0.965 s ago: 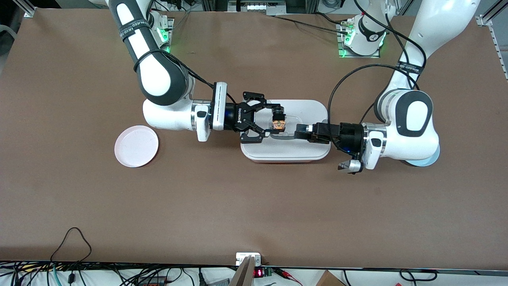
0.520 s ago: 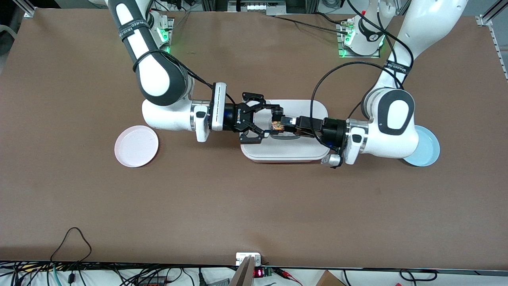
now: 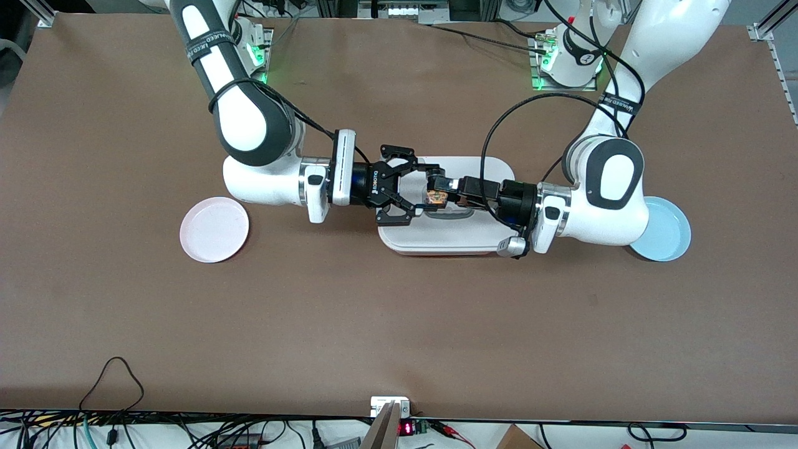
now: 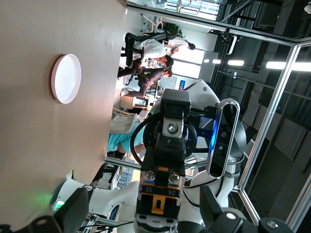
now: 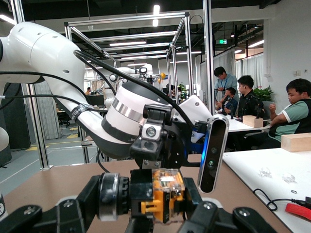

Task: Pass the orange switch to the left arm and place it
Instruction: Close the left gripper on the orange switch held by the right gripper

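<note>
The orange switch [image 3: 436, 198] hung in the air over the white box [image 3: 492, 240], clamped in the right hand [image 3: 430, 184], which was closed tight on it. Holding it up there, rather than sliding it along the bench [image 3: 399, 324], looked like the way to get it past the box without touching the lid.

The left hand [image 3: 450, 190] had come in over the box from the left arm's end, level with the right hand and facing it head on. Its fingers stood wide apart on either side of the switch and gripped nothing. That lineup read as a handover about to happen: one hand offering, the other ready to close.

In the right wrist view the switch [image 5: 163, 194] sat square between the right hand's fingers, with the left hand [image 5: 160, 145] close in front of it.

The box stayed shut, so its contents could not be seen. A pink plate [image 3: 214, 229] lay on the bench toward the right arm's end from the box, and a blue plate [image 3: 672, 234] toward the left arm's end, partly under the left arm. Neither plate held anything visible.
</note>
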